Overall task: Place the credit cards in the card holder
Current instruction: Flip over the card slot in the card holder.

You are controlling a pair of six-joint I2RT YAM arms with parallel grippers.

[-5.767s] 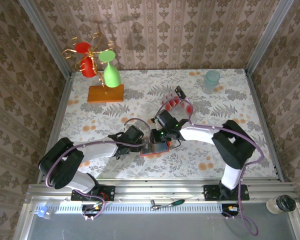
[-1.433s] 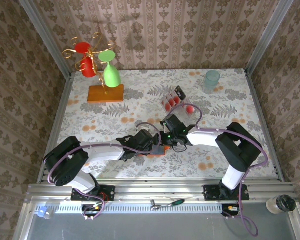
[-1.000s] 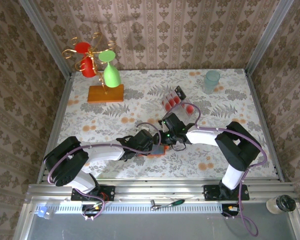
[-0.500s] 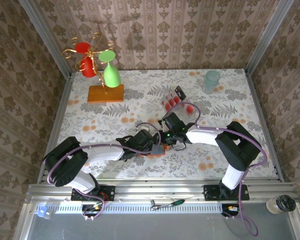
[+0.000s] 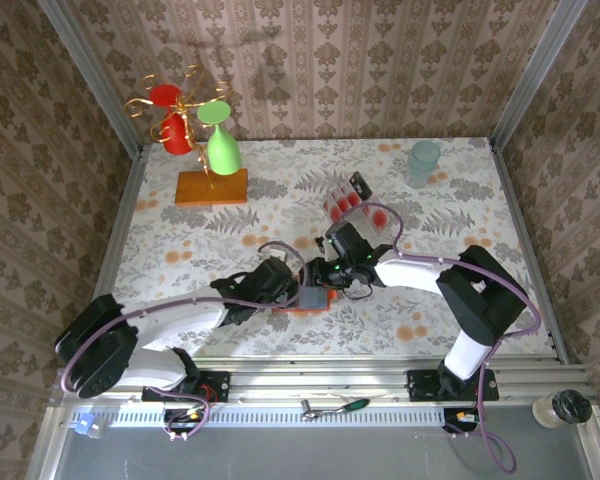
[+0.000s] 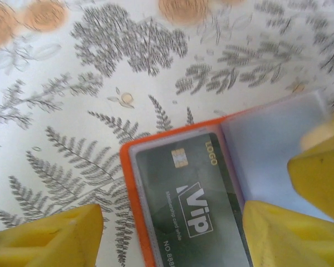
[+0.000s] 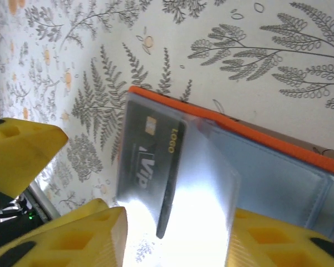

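The card holder (image 5: 318, 299) lies open on the flowered table, orange rim (image 6: 134, 183) around a grey inside (image 7: 278, 178). A black credit card marked VIP (image 6: 195, 206) sits in its clear sleeve (image 7: 211, 167). My left gripper (image 5: 298, 292) is open: one finger hangs over the table left of the holder, the other over its grey inside (image 6: 170, 228). My right gripper (image 5: 329, 281) is open above the sleeve (image 7: 175, 228), touching nothing. More credit cards (image 5: 344, 202), pink with red marks and one black, lie further back on the table.
An orange block with a gold wire stand holding red and green cups (image 5: 211, 187) stands at the back left. A pale green cup (image 5: 424, 160) is at the back right. Papered walls close in the table on three sides.
My right gripper's jaws have spread apart, leaving the black card in the sleeve. My left arm's elbow has dropped toward the near left, and more of the holder shows.
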